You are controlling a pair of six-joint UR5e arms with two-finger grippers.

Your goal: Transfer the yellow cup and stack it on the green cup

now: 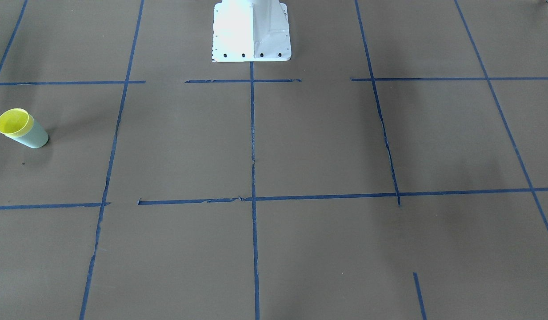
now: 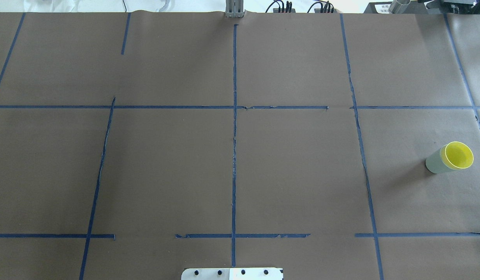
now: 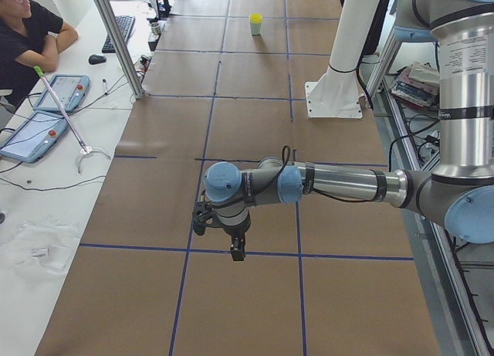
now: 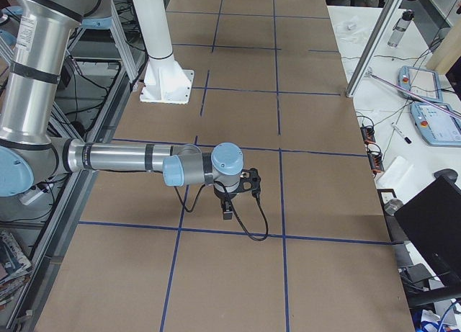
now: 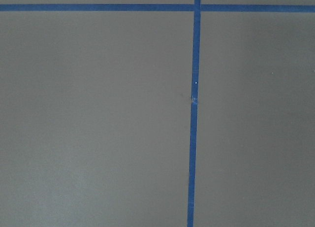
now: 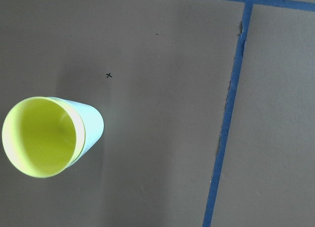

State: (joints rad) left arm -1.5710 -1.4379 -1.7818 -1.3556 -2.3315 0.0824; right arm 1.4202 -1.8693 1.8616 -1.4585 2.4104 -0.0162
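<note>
The yellow cup [image 1: 14, 122] sits nested inside the green cup [image 1: 34, 138], upright on the brown paper at the robot's right side of the table. Only the yellow rim and inside show above the green wall. The pair also shows in the overhead view, yellow cup [image 2: 458, 154] in green cup [image 2: 434, 163], and in the right wrist view, yellow cup [image 6: 42, 136] in green cup [image 6: 93, 126]. My left gripper [image 3: 218, 240] hangs over bare paper, far from the cups. My right gripper [image 4: 241, 199] hangs above the table. I cannot tell whether either is open or shut.
The white robot base [image 1: 251, 31] stands at mid-table on the robot's side. Blue tape lines [image 2: 234, 155] grid the brown paper. An operator [image 3: 23, 32] sits at a side desk with tablets [image 3: 35, 132]. A metal post [image 3: 116, 39] stands at the table's edge.
</note>
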